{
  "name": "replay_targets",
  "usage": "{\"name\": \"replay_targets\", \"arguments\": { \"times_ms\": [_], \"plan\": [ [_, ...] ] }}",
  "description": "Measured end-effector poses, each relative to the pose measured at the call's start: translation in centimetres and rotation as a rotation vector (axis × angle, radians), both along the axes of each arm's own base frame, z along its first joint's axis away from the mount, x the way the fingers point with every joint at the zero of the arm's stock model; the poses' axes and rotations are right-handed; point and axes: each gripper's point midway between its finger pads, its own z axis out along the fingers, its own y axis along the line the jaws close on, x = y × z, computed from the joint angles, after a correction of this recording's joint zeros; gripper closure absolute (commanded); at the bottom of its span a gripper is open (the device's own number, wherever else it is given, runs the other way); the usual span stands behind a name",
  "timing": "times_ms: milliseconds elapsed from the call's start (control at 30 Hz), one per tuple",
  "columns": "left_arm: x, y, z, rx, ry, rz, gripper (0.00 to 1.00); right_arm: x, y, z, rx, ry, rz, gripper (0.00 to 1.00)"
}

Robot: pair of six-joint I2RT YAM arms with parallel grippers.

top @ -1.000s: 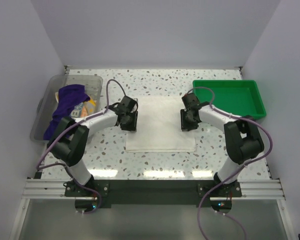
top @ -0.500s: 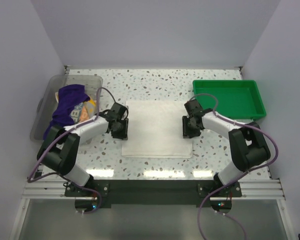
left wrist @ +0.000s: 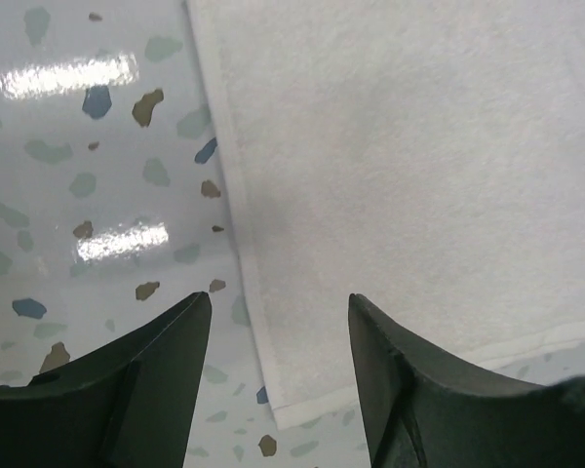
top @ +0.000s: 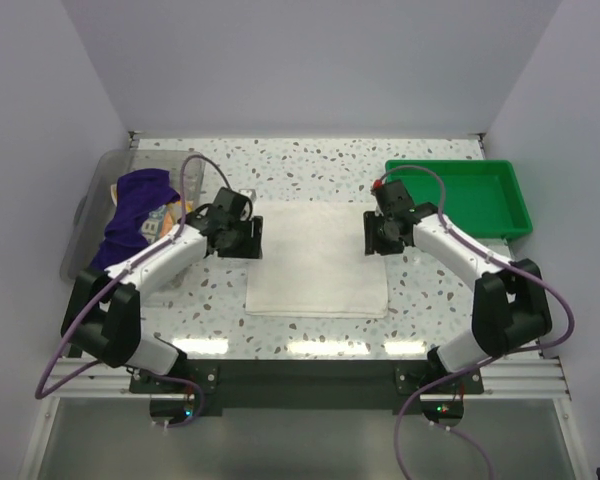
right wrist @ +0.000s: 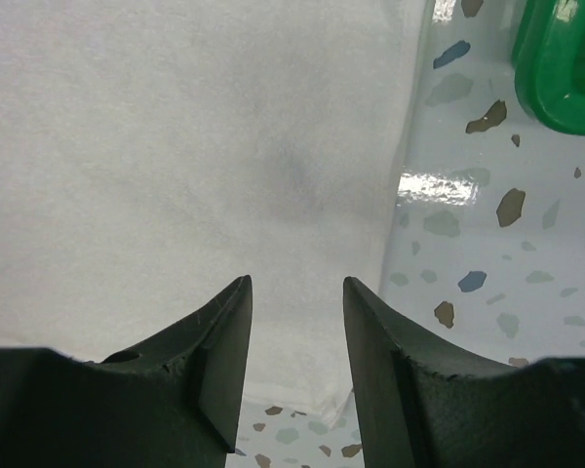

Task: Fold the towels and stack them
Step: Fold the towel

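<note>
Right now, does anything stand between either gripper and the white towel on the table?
Nothing visible does. The left gripper is open right over the left edge of the white towel, with only cloth and bare table showing between its fingers. The right gripper is open over the right edge likewise.

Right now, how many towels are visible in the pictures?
3. The white towel lies flat on the table; the purple towel is bunched in the clear bin at left; the printed towel peeks out beside it. Others may be hidden underneath.
</note>
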Motion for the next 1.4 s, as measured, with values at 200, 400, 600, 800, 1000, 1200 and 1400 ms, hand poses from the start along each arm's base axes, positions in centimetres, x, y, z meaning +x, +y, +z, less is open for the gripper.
{"name": "replay_targets", "arguments": {
  "times_ms": [200,400,600,800,1000,1200,1400],
  "plan": [
    [2.1,-1.9,1.1,-0.067,-0.048,-0.023,0.39,0.6,0.4,-0.4,0.005,0.0,0.01,0.54],
    [2.7,-2.6,-2.4,-0.048,0.034,-0.035,0.39,1.1,0.6,-2.9,-0.01,0.046,0.011,0.54],
    [2.3,-2.4,-4.7,-0.026,0.082,-0.031,0.39,1.3,0.8,-5.2,-0.026,0.093,0.012,0.54],
    [1.9,-2.1,-5.1,-0.032,0.059,-0.026,0.39,0.8,0.5,-5.9,-0.032,0.105,0.012,0.54],
    [1.2,-1.6,-5.0,-0.022,0.06,-0.019,0.35,0.3,0.3,-5.8,-0.03,0.099,0.013,0.52],
    [0.5,-0.8,-3.4,-0.01,0.052,0.003,0.32,-0.5,-0.1,-3.9,-0.031,0.083,0.012,0.51],
    [0.2,-0.7,-1.5,-0.031,0.022,0.015,0.36,-1.2,-0.3,-2.1,-0.014,0.05,0.01,0.52]
  ]
}}
